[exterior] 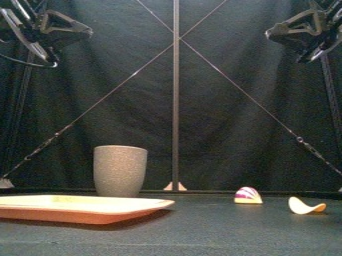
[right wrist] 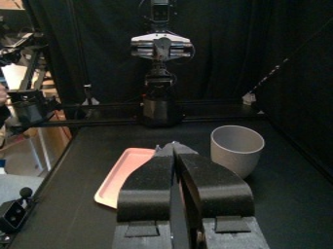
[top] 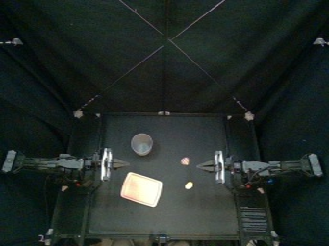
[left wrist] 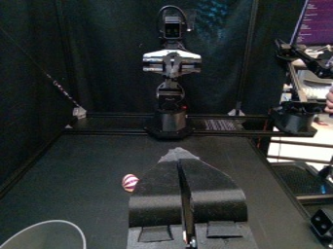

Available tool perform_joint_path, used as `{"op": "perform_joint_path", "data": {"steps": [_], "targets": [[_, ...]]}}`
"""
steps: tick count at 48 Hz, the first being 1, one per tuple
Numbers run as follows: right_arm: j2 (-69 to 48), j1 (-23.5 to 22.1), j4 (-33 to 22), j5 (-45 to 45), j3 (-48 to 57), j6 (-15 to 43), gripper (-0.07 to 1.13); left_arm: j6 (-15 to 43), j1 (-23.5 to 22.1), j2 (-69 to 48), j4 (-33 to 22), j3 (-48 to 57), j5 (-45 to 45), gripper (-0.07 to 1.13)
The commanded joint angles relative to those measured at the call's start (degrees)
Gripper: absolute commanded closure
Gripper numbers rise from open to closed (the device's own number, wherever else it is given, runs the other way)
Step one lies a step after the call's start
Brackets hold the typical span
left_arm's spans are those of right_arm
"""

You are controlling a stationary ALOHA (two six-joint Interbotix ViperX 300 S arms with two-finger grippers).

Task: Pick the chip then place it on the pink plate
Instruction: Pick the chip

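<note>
Both the left gripper (left wrist: pixel 182 158) and the right gripper (right wrist: pixel 176 149) have their jaws pressed together, empty, held high at opposite sides of the desk (top: pixel 213 209). The chip (exterior: pixel 307 206) lies on the desk right of the pink plate (exterior: pixel 80 207), apart from it and near a small pink toy (exterior: pixel 249 195). A grey cup (exterior: pixel 120 170) stands behind the plate.

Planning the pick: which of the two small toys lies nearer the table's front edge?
The curved yellow chip; the rounded pink striped toy sits farther back.
</note>
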Motion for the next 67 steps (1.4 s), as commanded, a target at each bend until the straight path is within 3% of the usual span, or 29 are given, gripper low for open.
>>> {"op": "perform_joint_path", "data": {"steps": [1,13,23,42,53,59,67], "targets": [[1.8,0.1,0.6,-0.1,-0.1,0.7,1.04,-0.2,0.0,0.2,-0.2,-0.5,0.1,1.07],[7.7,1.7,11.3,-0.2,1.0,10.5,1.04,-0.2,0.0,0.2,-0.2,-0.4,0.2,1.06],[11.2,8.0,21.4,-0.2,3.9,24.1,1.03,-0.4,0.0,0.2,-0.4,0.0,0.2,1.06],[23.2,20.8,33.1,0.5,4.1,46.1,1.03,-0.4,0.0,0.2,-4.5,2.3,0.1,1.06],[36.7,23.3,40.5,-0.2,0.9,51.1,1.02,-0.2,0.0,0.2,-5.4,2.8,-0.1,1.06],[42.9,23.2,43.9,-4.7,-1.1,51.8,0.85,-0.3,0.0,0.2,-5.4,3.1,0.0,1.06],[47.3,24.4,50.9,-7.4,-1.9,51.9,0.33,-0.1,0.1,0.2,-5.4,3.2,-0.1,1.06]]}}
